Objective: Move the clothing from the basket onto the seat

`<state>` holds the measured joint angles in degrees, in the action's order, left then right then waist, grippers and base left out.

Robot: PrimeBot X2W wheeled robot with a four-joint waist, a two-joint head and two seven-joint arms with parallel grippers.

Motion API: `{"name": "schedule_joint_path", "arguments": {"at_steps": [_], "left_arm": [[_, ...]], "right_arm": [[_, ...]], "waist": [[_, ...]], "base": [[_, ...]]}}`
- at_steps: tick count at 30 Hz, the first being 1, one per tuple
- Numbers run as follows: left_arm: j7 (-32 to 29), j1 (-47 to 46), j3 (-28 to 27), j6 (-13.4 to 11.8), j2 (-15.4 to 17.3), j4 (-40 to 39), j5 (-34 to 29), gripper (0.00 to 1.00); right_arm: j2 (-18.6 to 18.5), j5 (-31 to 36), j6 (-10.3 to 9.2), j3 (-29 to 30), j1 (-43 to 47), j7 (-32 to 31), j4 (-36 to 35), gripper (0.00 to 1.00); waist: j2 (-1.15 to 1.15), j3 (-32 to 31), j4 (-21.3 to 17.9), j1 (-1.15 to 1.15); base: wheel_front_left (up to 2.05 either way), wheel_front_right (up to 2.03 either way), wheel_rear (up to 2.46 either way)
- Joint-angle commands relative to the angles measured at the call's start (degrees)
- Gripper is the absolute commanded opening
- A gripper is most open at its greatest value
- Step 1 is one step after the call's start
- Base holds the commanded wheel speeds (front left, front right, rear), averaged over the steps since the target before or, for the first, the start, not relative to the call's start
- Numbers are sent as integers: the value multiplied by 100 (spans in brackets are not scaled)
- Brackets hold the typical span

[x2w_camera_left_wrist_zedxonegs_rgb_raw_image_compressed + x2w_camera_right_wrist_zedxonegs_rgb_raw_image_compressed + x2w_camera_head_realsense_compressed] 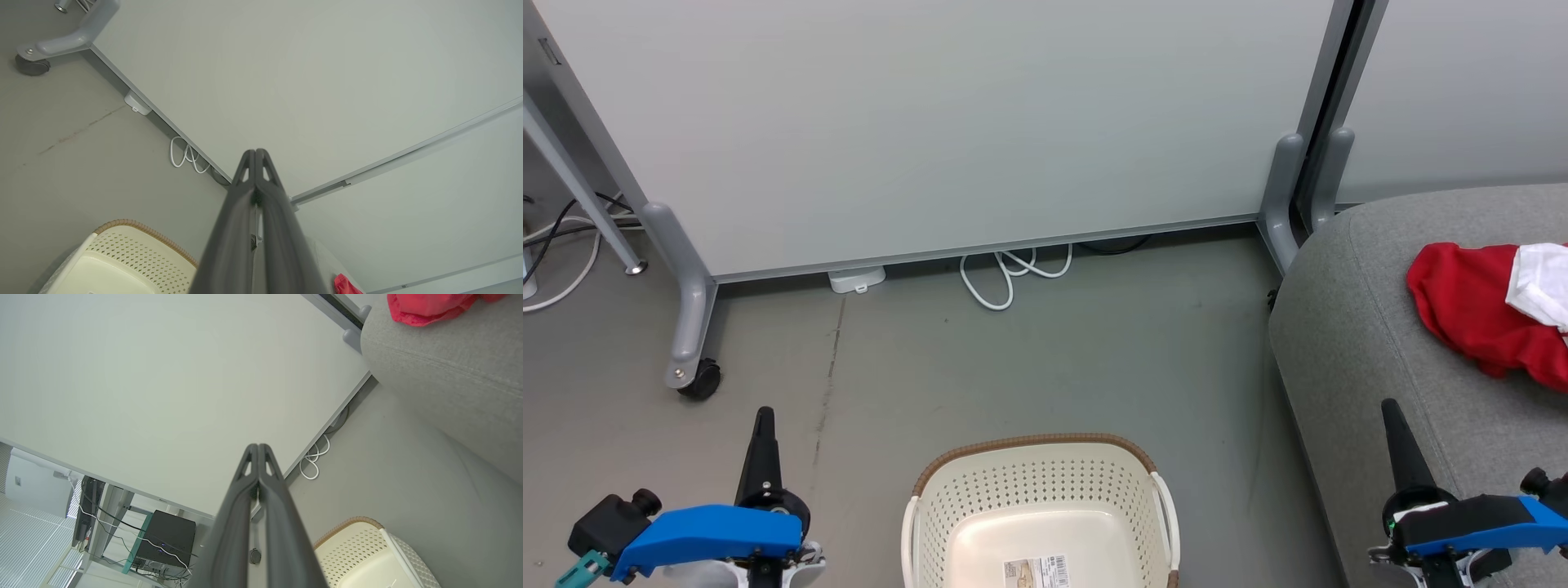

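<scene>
The clothing (1486,314), red with a white panel, lies bunched on the grey seat (1388,327) at the right; its red edge also shows in the right wrist view (425,308) and as a scrap in the left wrist view (345,284). The cream basket (1037,506) with its brown rim stands on the floor at bottom centre, its visible inside bare except for a label. My left gripper (765,415) is shut and holds nothing, left of the basket. My right gripper (1390,408) is shut and holds nothing, in front of the seat's near part.
A pale partition panel (947,122) on wheeled grey feet (690,327) stands behind the basket. White cable loops (1005,278) and a white adapter (856,279) lie at its base. Grey floor (1045,359) lies between basket and panel.
</scene>
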<state>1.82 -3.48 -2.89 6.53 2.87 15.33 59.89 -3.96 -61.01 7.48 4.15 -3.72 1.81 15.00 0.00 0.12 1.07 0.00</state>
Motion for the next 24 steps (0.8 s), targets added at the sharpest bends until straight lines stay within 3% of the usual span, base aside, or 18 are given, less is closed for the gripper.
{"name": "schedule_joint_path", "arguments": {"at_steps": [1,24], "left_arm": [[-49,-137,-44,34,3,-71,196,0],[-373,-212,-174,64,2,-100,1429,0]], "right_arm": [[7,-202,2,27,-157,-50,-83,0],[51,-1387,2,117,-214,-379,-94,0]], "waist": [[0,0,-3,0],[0,2,-38,0]], "base": [[0,0,0],[0,0,0]]}}
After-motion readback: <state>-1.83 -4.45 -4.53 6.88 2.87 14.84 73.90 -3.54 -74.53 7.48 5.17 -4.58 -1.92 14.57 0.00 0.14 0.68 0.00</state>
